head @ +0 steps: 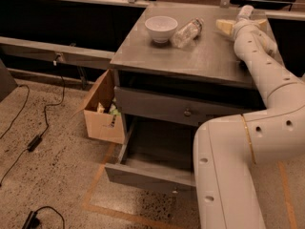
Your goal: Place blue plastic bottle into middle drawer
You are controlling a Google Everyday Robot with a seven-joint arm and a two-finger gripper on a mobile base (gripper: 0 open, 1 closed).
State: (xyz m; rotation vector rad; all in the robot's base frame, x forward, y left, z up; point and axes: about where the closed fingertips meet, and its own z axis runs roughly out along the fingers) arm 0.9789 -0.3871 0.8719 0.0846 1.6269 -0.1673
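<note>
My gripper [244,14] is at the back right of the cabinet top [209,56], at the end of my white arm, which covers most of it. A white rounded tip shows there, and it belongs to a bottle. The blue plastic bottle with its pale-blue label shows only its end, between the gripper's fingers, and the rest may be hidden behind the arm. A more transparent clear bottle [187,32] lies on its side next to a white bowl [161,28]. The middle drawer [147,173], the lower grey one, stands pulled open and looks empty.
The upper drawer front [167,106] with its knob is closed. The yellowish flat thing [224,26] is one of the gripper's open fingers. An open cardboard box [102,116] stands left of the cabinet. Cables [33,142] run over the floor at the left. My arm's big link [228,175] covers the drawer's right part.
</note>
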